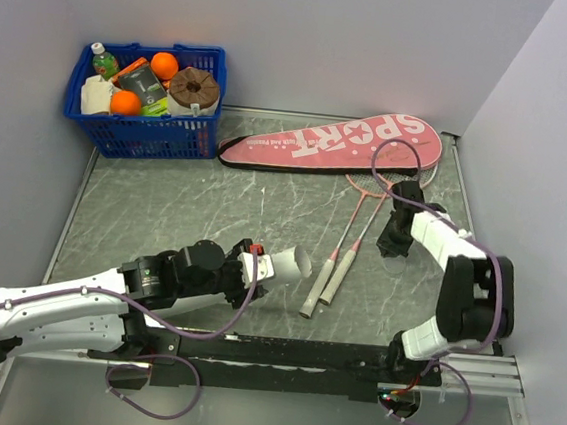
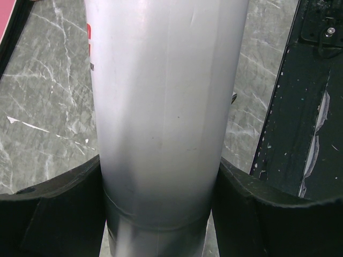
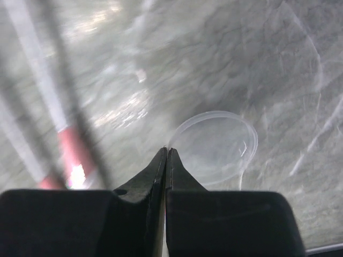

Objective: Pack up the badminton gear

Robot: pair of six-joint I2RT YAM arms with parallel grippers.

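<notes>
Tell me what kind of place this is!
Probably a robot test lab, not a home: a left arm and right arm bolted to a table, plain walls boxing it in, rackets and a basket laid out.

We get soft, even overhead light in the top view, shadows faint. The long white tube (image 2: 166, 107) shows a dull sheen, darkening toward the gripper fingers. Left of the right end effector (image 3: 167, 152) the rackets (image 3: 75, 155) smear out of focus; glare whitens the tabletop (image 3: 123, 104) beyond it.
</notes>
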